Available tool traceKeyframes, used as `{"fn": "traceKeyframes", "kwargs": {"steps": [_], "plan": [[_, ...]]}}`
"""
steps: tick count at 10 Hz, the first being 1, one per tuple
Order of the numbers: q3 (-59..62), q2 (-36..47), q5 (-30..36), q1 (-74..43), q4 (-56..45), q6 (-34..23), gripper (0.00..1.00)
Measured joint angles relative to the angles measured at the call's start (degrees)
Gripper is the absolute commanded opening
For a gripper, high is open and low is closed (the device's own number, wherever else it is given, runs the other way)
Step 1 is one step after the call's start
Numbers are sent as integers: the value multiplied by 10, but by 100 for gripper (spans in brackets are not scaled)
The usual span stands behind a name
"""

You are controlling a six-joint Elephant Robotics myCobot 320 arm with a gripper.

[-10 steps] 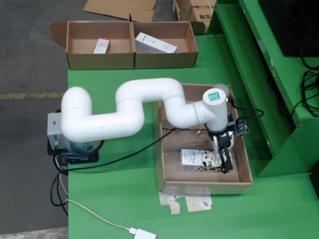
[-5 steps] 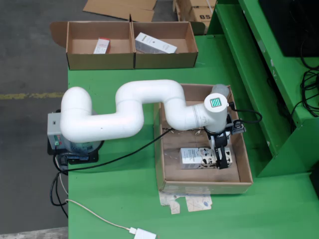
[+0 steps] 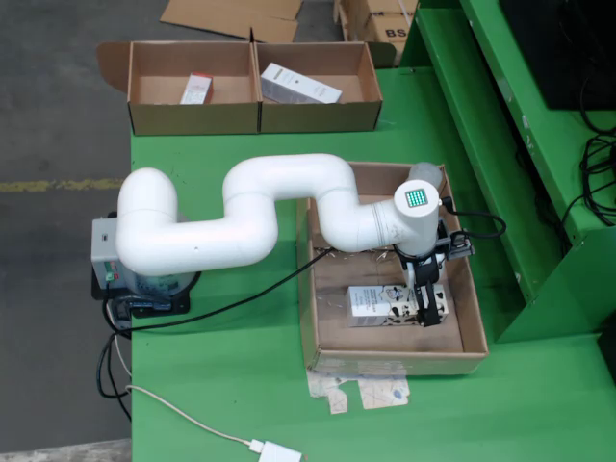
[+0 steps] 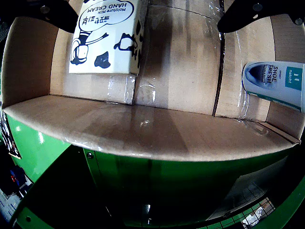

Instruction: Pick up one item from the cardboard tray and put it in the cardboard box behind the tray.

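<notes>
Lying flat, white cow-printed hand-cream box (image 4: 107,36)

A green table (image 3: 241,375) carries everything — a black cable (image 3: 226,306) and a white cable (image 3: 183,414) trail across it. Flat cardboard (image 3: 231,17) lies on the grey floor (image 3: 48,115) beyond — more black cables (image 3: 599,164) hang at right.

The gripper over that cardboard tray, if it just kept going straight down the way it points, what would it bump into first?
Probably the bare floor of the cardboard tray. The wrist view shows the gripper open, with the hand cream box under one finger, so that finger might touch the box first. Depth is hard to judge.
</notes>
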Motion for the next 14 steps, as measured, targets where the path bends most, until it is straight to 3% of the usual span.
{"fn": "traceKeyframes", "kwargs": {"steps": [5,14], "plan": [[0,0,0,0,0,0,100],[0,0,0,-2,0,0,10]]}}
